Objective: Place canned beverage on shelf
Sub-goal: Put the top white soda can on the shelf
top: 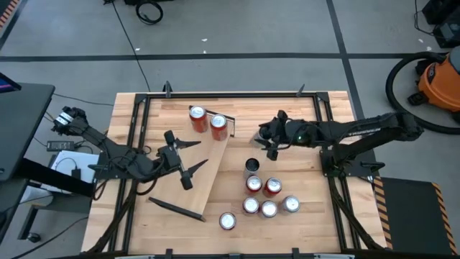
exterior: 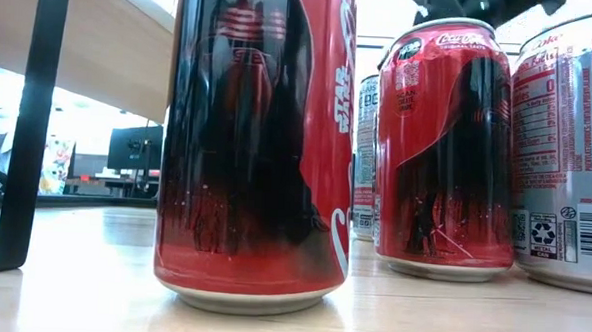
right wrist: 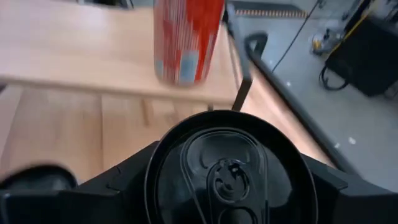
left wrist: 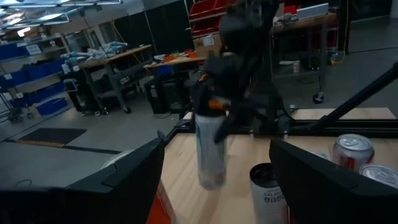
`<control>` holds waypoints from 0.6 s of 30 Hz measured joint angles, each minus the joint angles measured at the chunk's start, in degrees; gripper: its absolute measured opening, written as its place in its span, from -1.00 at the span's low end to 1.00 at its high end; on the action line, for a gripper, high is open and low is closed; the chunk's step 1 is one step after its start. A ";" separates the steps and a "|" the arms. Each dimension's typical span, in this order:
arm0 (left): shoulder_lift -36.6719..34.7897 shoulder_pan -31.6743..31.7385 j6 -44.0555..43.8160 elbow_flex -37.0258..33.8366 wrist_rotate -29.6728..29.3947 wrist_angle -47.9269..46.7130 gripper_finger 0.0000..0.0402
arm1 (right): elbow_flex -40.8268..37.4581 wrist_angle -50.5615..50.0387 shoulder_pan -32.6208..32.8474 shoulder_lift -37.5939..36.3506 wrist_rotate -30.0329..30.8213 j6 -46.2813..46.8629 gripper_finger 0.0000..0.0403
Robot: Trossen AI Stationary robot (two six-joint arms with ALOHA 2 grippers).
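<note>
right wrist view showed right gripper [right wrist: 227,186] fingers pinching a black-topped can [right wrist: 227,177], carried toward the shelf [top: 208,169] holding two red cans [top: 208,122], likely third in row. left gripper [top: 180,160] spread, empty, waiting over shelf.

Two robot arms work at one wooden table [top: 151,108]; one pale wood shelf [top: 208,176] lies across it; two red cans [top: 198,119] stand on the shelf; six cans [top: 260,196] cluster on the tabletop, one of them dark; a seventh can [top: 227,221] stands apart.
</note>
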 joint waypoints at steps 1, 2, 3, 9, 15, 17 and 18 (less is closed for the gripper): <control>0.02 0.14 -0.57 0.00 0.13 -0.41 0.50 | 1.63 -1.64 0.02 0.07 -0.34 -0.70 0.40; 0.02 0.14 -1.09 0.00 0.14 -1.01 0.50 | 3.34 -3.23 0.09 0.33 -0.70 -1.27 0.39; 0.02 0.14 -1.26 0.00 0.19 -1.55 0.50 | 4.97 -4.62 0.24 0.51 -1.30 -2.01 0.39; 0.04 1.96 -3.20 -0.02 9.76 -3.20 0.50 | 13.37 -8.63 0.76 1.57 -9.85 -6.26 0.37; 0.04 4.87 -6.51 -0.02 13.91 -5.66 0.50 | 18.39 -8.05 1.72 4.88 -16.66 -8.53 0.37; 0.04 5.87 -7.43 -0.02 16.51 -5.98 0.50 | 19.88 -8.06 2.39 6.85 -17.79 -8.55 0.37; 0.04 6.31 -7.84 -0.02 17.54 -6.21 0.50 | 20.75 -7.95 2.83 7.93 -18.04 -8.55 0.37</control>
